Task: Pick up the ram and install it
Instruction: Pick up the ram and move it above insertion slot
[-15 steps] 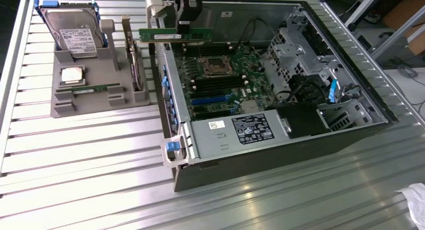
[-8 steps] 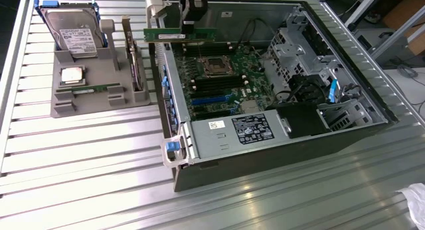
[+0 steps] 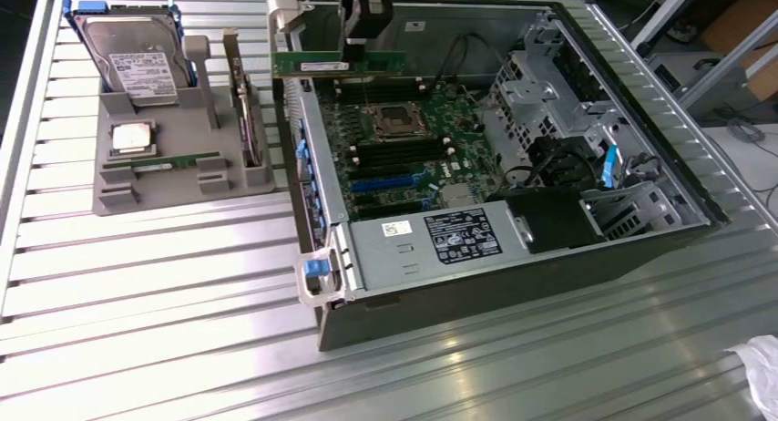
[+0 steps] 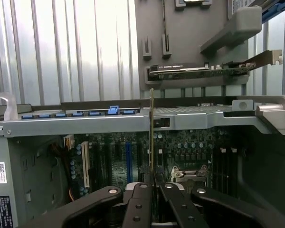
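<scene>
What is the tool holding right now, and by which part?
The ram, a green memory stick: the tool pinches its upper long edge near the middle, above the open computer case.

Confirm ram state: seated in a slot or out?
Out. The shut gripper holds the ram on edge above the motherboard, clear of its slots.

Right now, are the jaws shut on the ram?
Yes, the jaws pinch the green ram by its upper edge above the open computer case.
</scene>
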Robot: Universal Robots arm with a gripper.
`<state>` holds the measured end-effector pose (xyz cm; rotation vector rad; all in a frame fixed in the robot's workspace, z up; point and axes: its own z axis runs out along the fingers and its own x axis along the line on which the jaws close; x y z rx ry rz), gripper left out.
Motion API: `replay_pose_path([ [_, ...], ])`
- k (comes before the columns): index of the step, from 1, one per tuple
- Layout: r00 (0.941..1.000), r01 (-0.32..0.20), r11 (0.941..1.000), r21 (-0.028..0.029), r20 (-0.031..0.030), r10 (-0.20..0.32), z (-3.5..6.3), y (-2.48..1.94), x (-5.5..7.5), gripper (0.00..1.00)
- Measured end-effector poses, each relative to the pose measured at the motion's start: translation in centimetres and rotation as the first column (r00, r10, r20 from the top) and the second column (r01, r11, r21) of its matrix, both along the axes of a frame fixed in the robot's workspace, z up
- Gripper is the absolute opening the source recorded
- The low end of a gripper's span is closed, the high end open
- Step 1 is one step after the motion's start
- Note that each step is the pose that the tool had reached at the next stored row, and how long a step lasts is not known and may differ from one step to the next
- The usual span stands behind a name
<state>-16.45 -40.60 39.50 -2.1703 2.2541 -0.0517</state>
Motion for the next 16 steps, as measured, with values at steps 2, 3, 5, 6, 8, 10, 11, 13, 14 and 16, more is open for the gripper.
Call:
replay_pose_path([
  [2, 1.0000, 0.000, 1.0000, 0.0000, 0.0000, 0.000, 0.00, 0.00, 0.2, 0.12],
  [3, 1.0000, 0.000, 1.0000, 0.0000, 0.0000, 0.000, 0.00, 0.00, 0.3, 0.12],
  [5, 1.0000, 0.000, 1.0000, -0.0001, -0.0001, 0.000, 0.00, 0.00, 0.5, 0.12],
  [6, 1.0000, 0.000, 1.0000, 0.0000, 0.0000, 0.000, 0.00, 0.00, 0.6, 0.12],
  [8, 1.0000, 0.000, 1.0000, 0.0000, 0.0000, 0.000, 0.00, 0.00, 0.8, 0.12],
  [10, 1.0000, 0.000, 1.0000, 0.0000, 0.0000, 0.000, 0.00, 0.00, 1.0, 0.12],
  [11, 1.0000, 0.000, 1.0000, 0.0000, 0.0000, 0.000, 0.00, 0.00, 1.1, 0.12],
  [13, 1.0000, 0.000, 1.0000, 0.0000, 0.0000, 0.000, 0.00, 0.00, 1.3, 0.12],
  [14, 1.0000, 0.000, 1.0000, 0.0000, 0.0000, 0.000, 0.00, 0.00, 1.4, 0.12],
  [16, 1.0000, 0.000, 1.0000, 0.0000, 0.0000, 0.000, 0.00, 0.00, 1.8, 0.12],
])
